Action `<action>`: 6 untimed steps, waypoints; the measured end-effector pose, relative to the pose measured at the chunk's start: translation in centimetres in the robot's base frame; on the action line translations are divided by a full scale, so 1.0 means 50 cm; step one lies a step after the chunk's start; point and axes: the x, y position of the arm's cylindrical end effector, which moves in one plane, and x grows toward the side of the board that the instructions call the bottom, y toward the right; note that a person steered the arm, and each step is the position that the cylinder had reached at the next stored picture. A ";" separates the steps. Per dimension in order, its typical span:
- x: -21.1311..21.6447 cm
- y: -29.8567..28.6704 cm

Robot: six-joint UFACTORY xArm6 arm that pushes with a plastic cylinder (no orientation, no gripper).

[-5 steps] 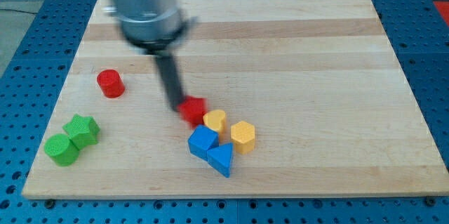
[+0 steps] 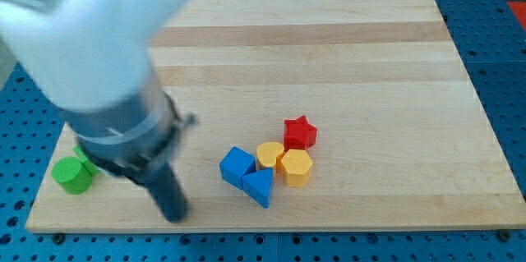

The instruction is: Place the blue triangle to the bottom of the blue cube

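Observation:
The blue cube (image 2: 237, 166) sits at the lower middle of the wooden board (image 2: 370, 65). The blue triangle (image 2: 259, 186) touches it at its lower right. My tip (image 2: 175, 215) is near the board's bottom edge, to the left of both blue blocks and apart from them. The blurred arm body fills the view's upper left and hides that part of the board.
A red star (image 2: 300, 133), a yellow rounded block (image 2: 269, 155) and a yellow hexagon (image 2: 295, 167) cluster right of the blue cube. A green block (image 2: 72, 175) shows at the lower left, partly hidden by the arm.
My tip has swept from beside the red star down to the lower left. The red star now lies further right, above the yellow blocks. The arm now hides the red cylinder and one green block.

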 end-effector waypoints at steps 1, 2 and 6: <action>0.004 0.041; 0.003 0.271; -0.170 0.075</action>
